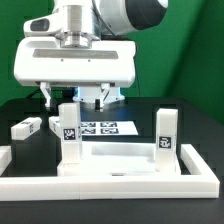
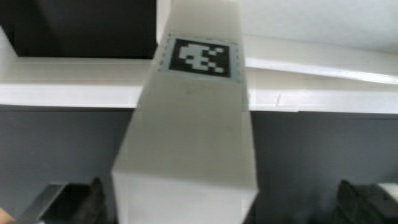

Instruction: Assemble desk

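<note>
The pincer hung released, jaws wide over an upright leg standing on the top, apparently lined up to grip and screw it home.

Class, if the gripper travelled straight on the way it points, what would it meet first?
Probably the upright white plastic square leg with a black-and-white tag, centred between the open gripper's fingers in the wrist view; its depth is unclear.

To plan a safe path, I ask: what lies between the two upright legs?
In the exterior view, the white tabletop lies flat between the left-side leg and the right-side leg.
</note>
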Controlling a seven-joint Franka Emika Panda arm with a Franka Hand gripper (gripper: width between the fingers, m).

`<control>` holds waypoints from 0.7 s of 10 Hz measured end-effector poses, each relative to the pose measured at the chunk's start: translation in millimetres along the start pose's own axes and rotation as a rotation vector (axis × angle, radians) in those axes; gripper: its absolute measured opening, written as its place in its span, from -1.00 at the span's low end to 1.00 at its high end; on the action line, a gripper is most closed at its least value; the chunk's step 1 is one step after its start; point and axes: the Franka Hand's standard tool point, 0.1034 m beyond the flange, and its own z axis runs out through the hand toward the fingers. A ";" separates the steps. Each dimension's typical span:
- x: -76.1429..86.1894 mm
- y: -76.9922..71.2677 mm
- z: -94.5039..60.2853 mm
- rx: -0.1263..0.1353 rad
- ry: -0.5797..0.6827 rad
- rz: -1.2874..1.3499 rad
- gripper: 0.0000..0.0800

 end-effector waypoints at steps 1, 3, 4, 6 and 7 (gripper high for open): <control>-0.1 0.1 0.1 0.000 0.000 0.001 0.62; -0.3 0.1 0.3 0.000 -0.001 0.004 0.62; -0.4 0.2 0.3 0.000 -0.001 0.007 0.62; -0.4 0.3 0.3 0.000 -0.001 0.010 0.62; -2.9 -2.9 0.4 0.030 -0.033 0.038 0.62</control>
